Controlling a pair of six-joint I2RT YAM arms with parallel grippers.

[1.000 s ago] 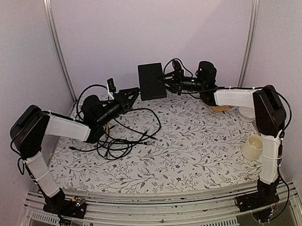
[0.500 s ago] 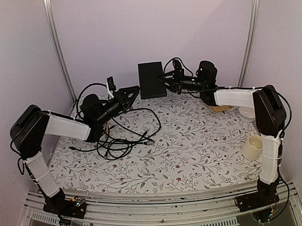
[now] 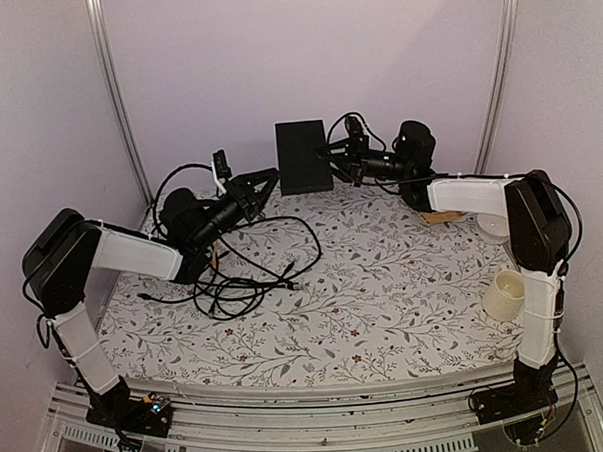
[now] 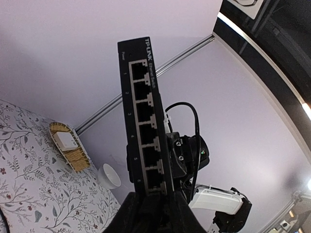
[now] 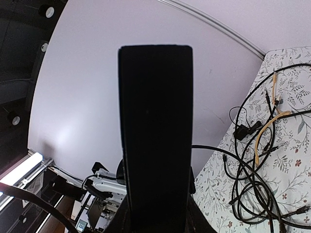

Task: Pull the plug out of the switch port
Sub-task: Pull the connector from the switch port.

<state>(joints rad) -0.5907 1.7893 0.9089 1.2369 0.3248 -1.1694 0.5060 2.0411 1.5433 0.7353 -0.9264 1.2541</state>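
The switch (image 3: 304, 158), a flat black box, hangs on edge above the back of the table. My right gripper (image 3: 330, 155) is shut on its right side. In the right wrist view only its plain black edge (image 5: 155, 136) rises from between the fingers of the right gripper (image 5: 155, 218). The left wrist view shows the port row of the switch (image 4: 146, 121), and the ports in sight are empty. My left gripper (image 4: 153, 208) straddles the switch's lower end and reaches its lower left corner (image 3: 271, 177). The plug is hidden between those fingers, if it is there.
A tangle of black cables (image 3: 243, 269) lies on the left of the flowered cloth, seen too in the right wrist view (image 5: 262, 160). A cream cup (image 3: 504, 295), a white bowl (image 3: 494, 226) and a wooden tray (image 3: 443, 216) holding a small white box stand at the right.
My left gripper has lifted slightly, closer to the switch's lower left corner. The switch and right gripper have shifted up a touch.
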